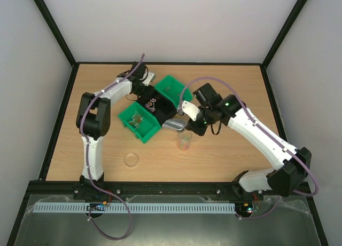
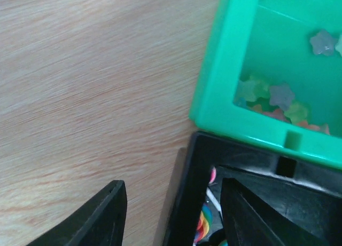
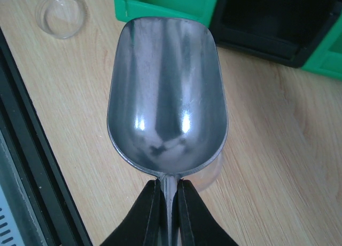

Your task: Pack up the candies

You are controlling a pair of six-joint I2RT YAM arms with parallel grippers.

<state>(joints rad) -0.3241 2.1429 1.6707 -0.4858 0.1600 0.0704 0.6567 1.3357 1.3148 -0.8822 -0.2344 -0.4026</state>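
Scooping seemed the step in hand: right tool [image 3: 170, 214] gripped an empty metal scoop [image 3: 165, 91] near the black bin [image 2: 240, 155], left tool [image 2: 172, 195] stood parted astride that bin's wall, candies [image 2: 280, 94] lay in the green bin [image 2: 219, 70] against it; next called for dipping among them

Light falls bright and even from above in the overhead view. The pale walls wash out almost to white, and the light wooden desk [image 1: 224, 155] carries only faint, soft shadows beside the arms. In the right wrist view the shiny metal scoop [image 3: 167, 91] is sharp, with two small glints near the centre and dark streaked reflections. The clear round dish [image 3: 60, 14] at 11 o'clock is softer. In the left wrist view the small star-shaped pastel candies [image 2: 280, 96] at 2 o'clock are blurred. The black tool fingers [image 2: 101, 219] at 7 o'clock are featureless dark shapes.
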